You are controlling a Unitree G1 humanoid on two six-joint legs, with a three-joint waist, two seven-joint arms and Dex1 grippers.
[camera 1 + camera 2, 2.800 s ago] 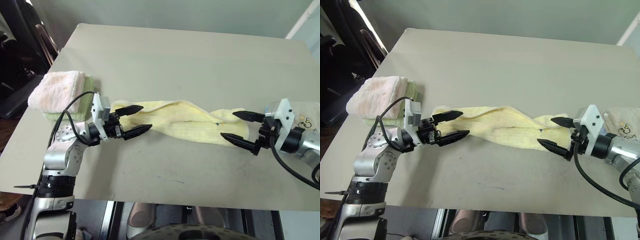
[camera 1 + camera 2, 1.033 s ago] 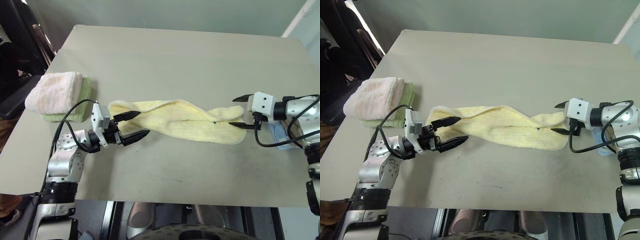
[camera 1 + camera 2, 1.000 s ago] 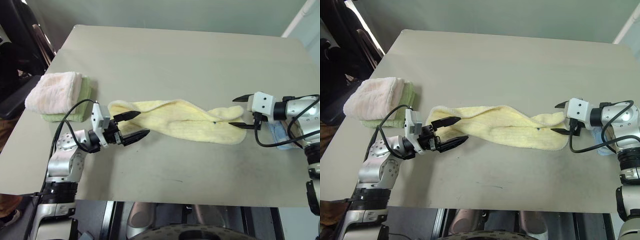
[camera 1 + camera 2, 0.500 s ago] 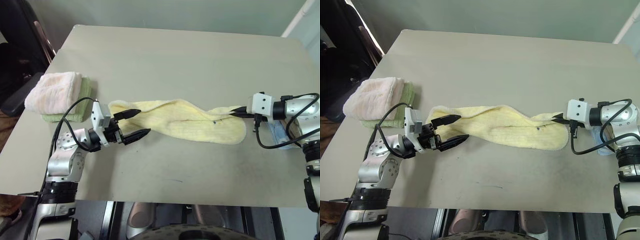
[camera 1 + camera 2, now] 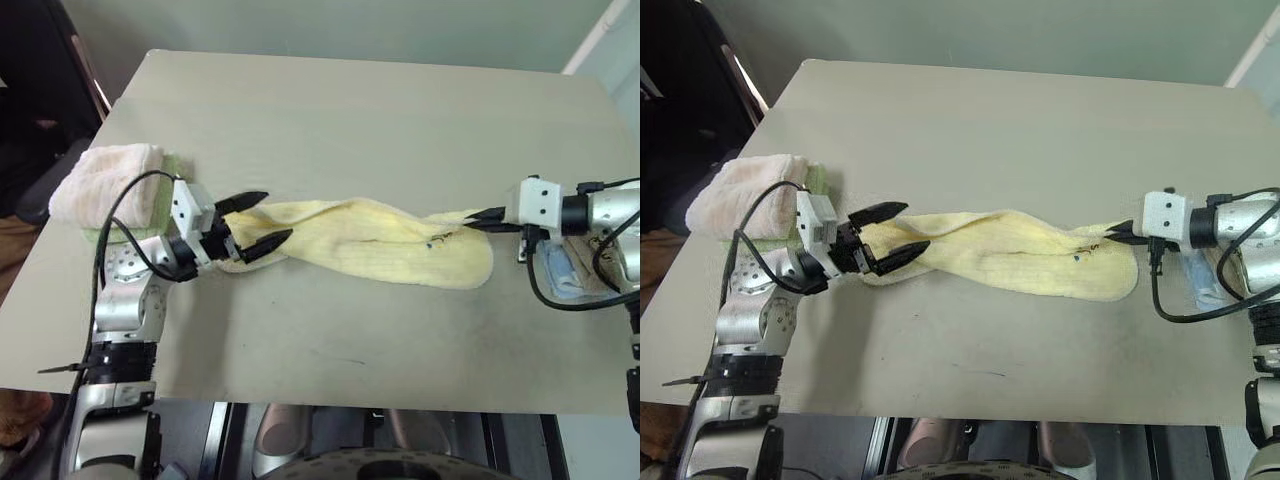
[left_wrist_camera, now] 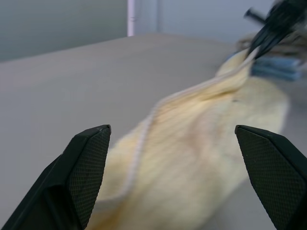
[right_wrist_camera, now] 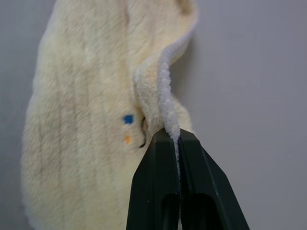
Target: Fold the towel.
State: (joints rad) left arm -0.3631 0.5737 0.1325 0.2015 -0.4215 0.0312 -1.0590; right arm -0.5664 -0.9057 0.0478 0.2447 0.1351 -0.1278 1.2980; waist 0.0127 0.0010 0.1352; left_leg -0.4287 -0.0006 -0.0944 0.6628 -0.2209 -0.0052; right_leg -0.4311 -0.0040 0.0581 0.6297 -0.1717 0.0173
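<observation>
Grey table (image 5: 330,110) carries the towel (image 5: 370,240), twisted across mid-frame. Right gripper (image 5: 487,218) at centre right has just snapped shut on its edge and lifted it (hem pinched between its tips); left gripper (image 5: 253,222), spread wide, has moved onto the left end, so that corner likely comes next.

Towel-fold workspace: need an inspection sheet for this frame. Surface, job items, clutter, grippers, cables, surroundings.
Surface: grey-beige table, bare across the far half.
Job's things: pale-yellow towel lying twisted across the table, not yet folded.
Clutter: folded pink-and-green towel stack at the table's left edge; small blue cloth at the right edge under the right arm.
Grippers: left gripper open, its fingers either side of the towel's left end; right gripper shut on the towel's right-end hem.
Cables: black cable looping over the left wrist; another black cable hanging from the right wrist.
Surroundings: plain wall behind; dark furniture at the left.
</observation>
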